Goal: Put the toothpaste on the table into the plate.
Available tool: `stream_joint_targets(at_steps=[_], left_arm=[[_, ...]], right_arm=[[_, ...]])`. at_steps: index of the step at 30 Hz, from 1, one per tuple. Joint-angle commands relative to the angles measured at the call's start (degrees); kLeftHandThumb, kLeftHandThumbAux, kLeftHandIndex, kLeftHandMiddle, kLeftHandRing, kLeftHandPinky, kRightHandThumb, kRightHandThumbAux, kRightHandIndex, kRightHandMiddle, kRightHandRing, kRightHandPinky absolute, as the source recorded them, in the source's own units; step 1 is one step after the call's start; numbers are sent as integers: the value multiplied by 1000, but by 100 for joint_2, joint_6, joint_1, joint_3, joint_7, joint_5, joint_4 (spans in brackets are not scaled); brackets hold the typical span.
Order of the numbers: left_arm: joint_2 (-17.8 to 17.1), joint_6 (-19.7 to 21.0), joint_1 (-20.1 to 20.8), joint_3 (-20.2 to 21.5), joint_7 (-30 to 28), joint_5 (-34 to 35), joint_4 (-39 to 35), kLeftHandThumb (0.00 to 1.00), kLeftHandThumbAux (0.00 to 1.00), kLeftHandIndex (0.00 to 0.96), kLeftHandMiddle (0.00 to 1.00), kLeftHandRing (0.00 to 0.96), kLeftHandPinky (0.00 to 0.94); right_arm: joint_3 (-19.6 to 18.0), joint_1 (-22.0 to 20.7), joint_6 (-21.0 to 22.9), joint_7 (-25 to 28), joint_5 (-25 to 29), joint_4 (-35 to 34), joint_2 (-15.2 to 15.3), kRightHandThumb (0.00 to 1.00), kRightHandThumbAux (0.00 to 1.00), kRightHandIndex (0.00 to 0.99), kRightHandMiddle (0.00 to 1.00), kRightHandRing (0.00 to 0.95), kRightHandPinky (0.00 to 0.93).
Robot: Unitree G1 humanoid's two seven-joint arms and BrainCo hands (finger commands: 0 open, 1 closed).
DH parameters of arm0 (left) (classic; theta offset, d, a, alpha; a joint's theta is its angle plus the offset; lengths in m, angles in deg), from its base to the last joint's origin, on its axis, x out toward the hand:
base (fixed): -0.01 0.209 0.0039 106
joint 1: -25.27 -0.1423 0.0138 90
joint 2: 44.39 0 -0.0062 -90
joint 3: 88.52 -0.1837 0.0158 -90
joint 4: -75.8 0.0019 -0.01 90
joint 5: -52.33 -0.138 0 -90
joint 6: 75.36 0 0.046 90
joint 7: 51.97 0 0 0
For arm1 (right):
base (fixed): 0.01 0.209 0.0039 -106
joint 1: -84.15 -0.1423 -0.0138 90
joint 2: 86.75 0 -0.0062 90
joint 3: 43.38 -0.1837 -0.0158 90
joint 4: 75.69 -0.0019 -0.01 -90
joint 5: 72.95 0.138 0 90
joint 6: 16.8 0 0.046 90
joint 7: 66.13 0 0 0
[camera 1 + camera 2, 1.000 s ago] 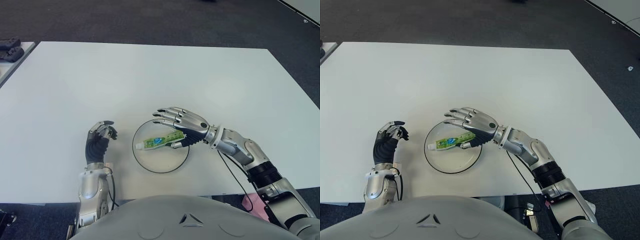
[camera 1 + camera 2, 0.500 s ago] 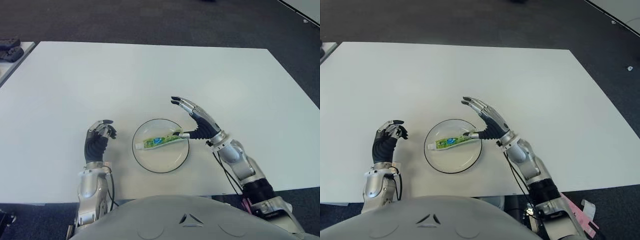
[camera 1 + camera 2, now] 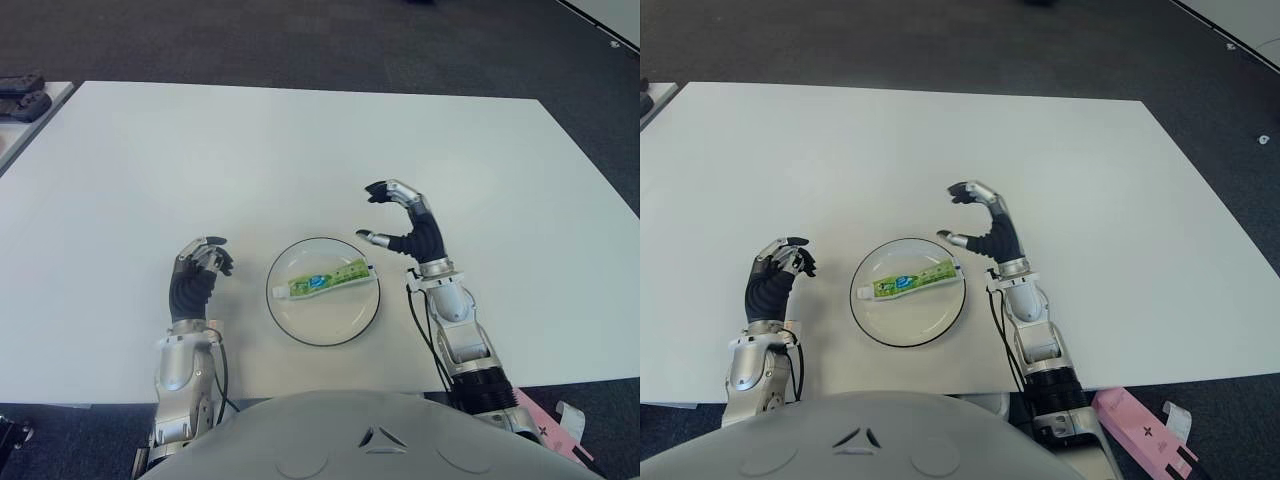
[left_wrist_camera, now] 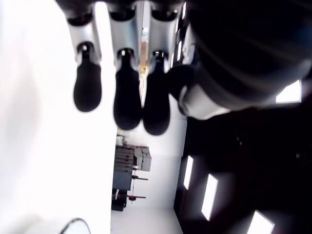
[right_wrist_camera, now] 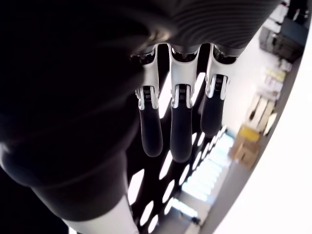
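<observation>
A shallow round clear plate with a dark rim (image 3: 285, 318) sits on the white table (image 3: 300, 150) near its front edge, and the only thing in it is a green and white toothpaste tube (image 3: 328, 279), lying flat across the upper half of the plate with its white cap end toward the robot's left and its crimped end at the plate's right rim. The tube carries a blue mark near its middle and some print along its green body, but none of the writing can be read. The right hand (image 3: 405, 222) stands just beside the plate on its right side, palm turned toward the plate, fingers loosely arched and thumb held out toward the tube's crimped end; it holds nothing and does not touch the tube. The left hand (image 3: 197, 274) shows on the other side of the plate, a little apart from its left rim, wrist upright, fingers curled inward and empty.
</observation>
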Motion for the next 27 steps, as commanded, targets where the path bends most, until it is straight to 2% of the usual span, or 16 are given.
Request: stream_joint_targets(at_steps=[1,2,4,7,13,27], left_arm=[[-25,71,76,-63,-23,-58,73,704,716,440,645,641,632],[-28,69,81,-59,-18,-66,79,704,717,440,644,640,628],[-40,49,92,-50,-22,-80,97,704,717,440,642,639,625],[-48,48,104,-47,-26,-96,109,704,717,440,639,638,623],[-58,125,142,-43,-1,-141,105,704,718,440,636,637,622],[-146,110,231,-26,-154,8,284,704,718,440,640,638,620]], right_arm=[[-297,389,332,-137,411,-50,-299,488,817,417,423,416,431],[-316,394,380,-155,418,-64,-348,564,786,421,432,423,437],[-359,399,478,-232,407,-88,-465,631,758,424,444,435,450],[-426,426,491,-347,376,-22,-608,678,739,427,461,451,470],[-538,453,460,-479,379,84,-802,697,731,428,491,481,496],[-818,568,540,-460,575,255,-982,703,729,430,503,505,509]])
